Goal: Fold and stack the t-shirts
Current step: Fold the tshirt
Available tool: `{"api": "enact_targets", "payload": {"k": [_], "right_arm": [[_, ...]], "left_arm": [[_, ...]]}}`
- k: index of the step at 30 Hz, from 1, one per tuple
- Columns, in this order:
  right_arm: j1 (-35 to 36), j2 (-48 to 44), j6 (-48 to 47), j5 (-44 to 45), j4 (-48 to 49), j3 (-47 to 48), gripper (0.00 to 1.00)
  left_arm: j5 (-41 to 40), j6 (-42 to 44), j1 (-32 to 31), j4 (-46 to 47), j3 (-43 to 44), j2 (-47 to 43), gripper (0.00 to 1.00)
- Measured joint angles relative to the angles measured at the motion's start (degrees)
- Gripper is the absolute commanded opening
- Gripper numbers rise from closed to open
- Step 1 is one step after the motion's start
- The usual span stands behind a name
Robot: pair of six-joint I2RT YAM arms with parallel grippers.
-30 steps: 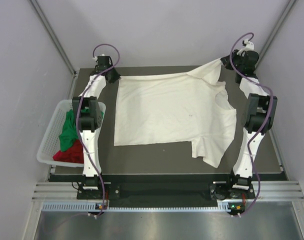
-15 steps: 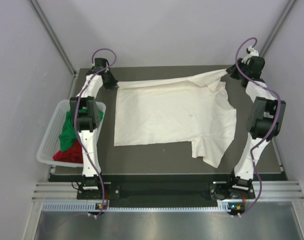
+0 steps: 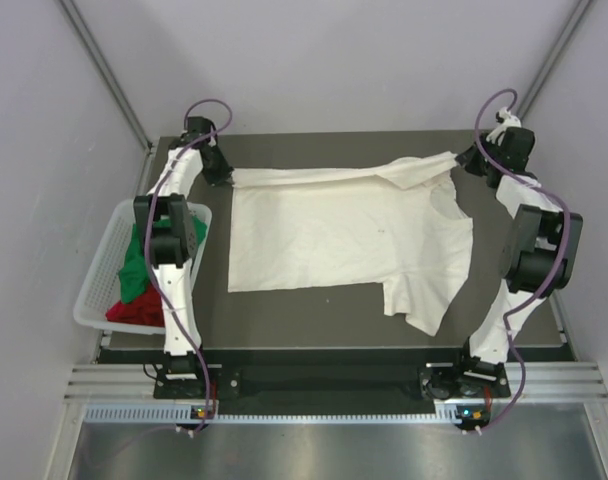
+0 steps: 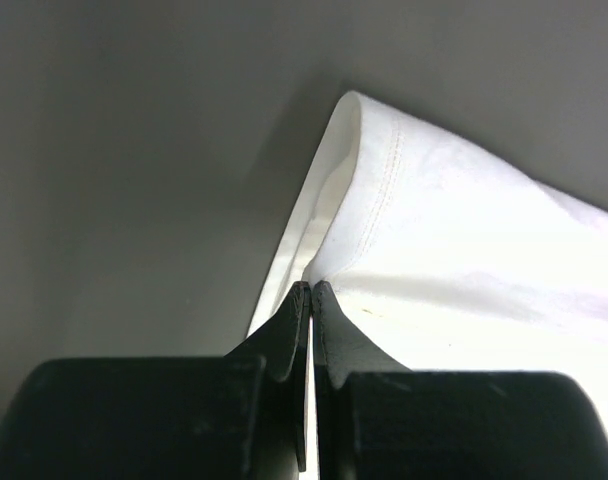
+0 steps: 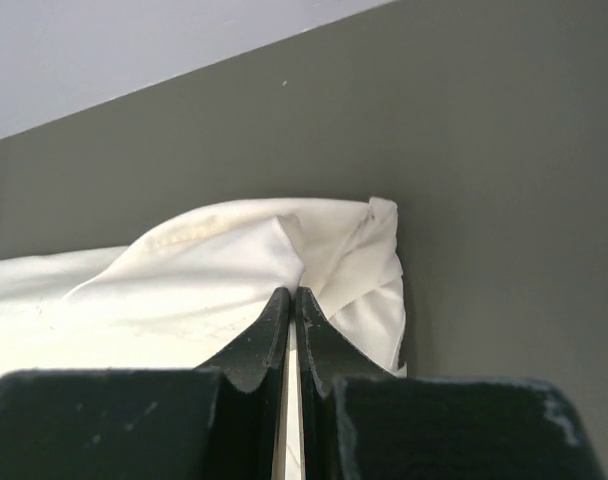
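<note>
Cream-white t-shirt (image 3: 344, 235), far edge being held up by both hands over the worktop (image 3: 314, 320).
Left hand (image 3: 222, 176), pressed together on cloth, is pinching the far-left hem corner; right hand (image 3: 464, 160) is pinching a bunched sleeve fold at far right. The edge is hanging taut between them, probably to carry it nearward as a fold; the rest is lying flat. Green t-shirt (image 3: 136, 262) and red t-shirt (image 3: 134, 310) are waiting in the mesh basket (image 3: 89, 288).

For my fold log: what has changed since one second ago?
The left gripper and right gripper, shut on the cream-white t-shirt, drew its far edge toward the near side; the right also went outward. Its near hem, the white mesh basket, the green t-shirt and red t-shirt stayed.
</note>
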Motion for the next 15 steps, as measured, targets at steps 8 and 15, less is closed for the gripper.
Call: {"api": "enact_targets", "payload": {"k": [8, 15], "right_arm": [[-0.7, -2.7, -0.4, 0.8, 0.5, -5.8, 0.0], [-1.0, -3.4, -0.4, 2.0, 1.0, -10.9, 0.0]], "left_arm": [[0.7, 1.0, 0.0, -0.2, -8.7, -5.2, 0.0], [0.6, 2.3, -0.1, -0.6, -12.1, -5.9, 0.0]]}}
